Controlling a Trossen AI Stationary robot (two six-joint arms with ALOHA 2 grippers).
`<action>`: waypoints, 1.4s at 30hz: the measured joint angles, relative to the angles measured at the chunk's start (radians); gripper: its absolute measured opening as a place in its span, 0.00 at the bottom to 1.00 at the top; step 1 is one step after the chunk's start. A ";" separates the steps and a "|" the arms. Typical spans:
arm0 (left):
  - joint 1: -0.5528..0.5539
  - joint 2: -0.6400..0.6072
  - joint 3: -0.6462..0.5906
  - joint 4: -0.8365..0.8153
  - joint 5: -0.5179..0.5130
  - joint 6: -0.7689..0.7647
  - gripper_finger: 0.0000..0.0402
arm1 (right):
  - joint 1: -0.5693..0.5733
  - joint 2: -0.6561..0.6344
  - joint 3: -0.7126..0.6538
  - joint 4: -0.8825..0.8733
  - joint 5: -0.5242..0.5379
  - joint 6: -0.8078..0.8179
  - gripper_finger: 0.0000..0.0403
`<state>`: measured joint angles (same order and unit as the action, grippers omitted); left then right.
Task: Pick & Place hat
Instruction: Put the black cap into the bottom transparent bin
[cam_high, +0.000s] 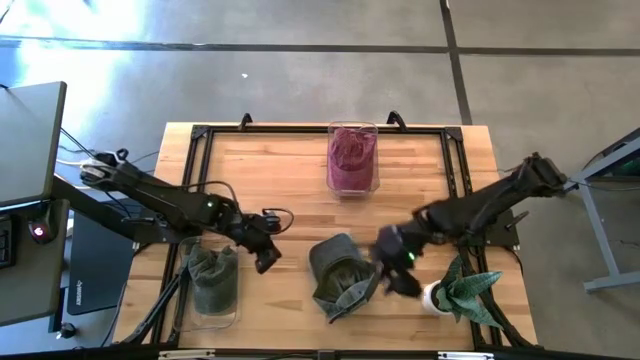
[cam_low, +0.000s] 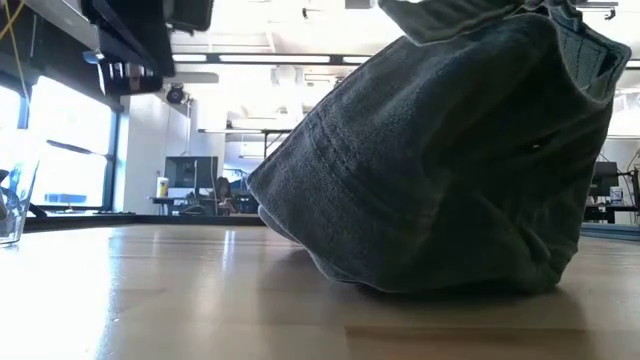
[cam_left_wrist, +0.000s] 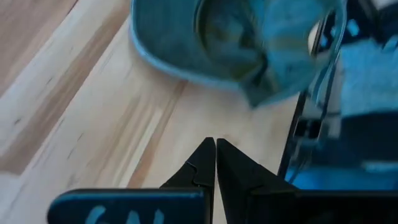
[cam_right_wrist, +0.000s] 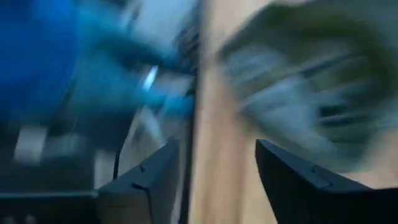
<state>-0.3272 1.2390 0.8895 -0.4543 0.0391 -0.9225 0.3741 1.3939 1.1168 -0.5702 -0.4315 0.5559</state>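
A grey-green hat lies on the wooden table near its near edge, resting on its crumpled brim and crown; it fills much of the low view. My left gripper is shut and hovers left of the hat, which shows ahead of its fingers in the left wrist view. My right gripper stands open close to the hat's right side. The right wrist view is blurred, with the hat beyond the spread fingers.
A clear bin with a maroon hat stands at the table's far edge. Another clear bin with a dark green hat sits at the near left corner. A potted plant stands near the right gripper. Black rails frame the table.
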 joint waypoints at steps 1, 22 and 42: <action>0.000 0.015 -0.002 0.031 -0.009 -0.023 0.03 | 0.029 0.008 0.000 0.005 -0.028 -0.034 0.46; 0.236 0.468 -0.003 0.184 0.130 0.234 0.03 | 0.032 0.288 0.000 0.238 0.536 0.133 0.01; 0.236 0.378 0.125 -0.041 0.109 0.354 0.03 | -0.132 0.182 0.002 0.247 0.023 0.383 0.02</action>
<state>-0.0914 1.6166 1.0146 -0.4952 0.1482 -0.5690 0.2423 1.5758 1.1188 -0.3236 -0.4084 0.9391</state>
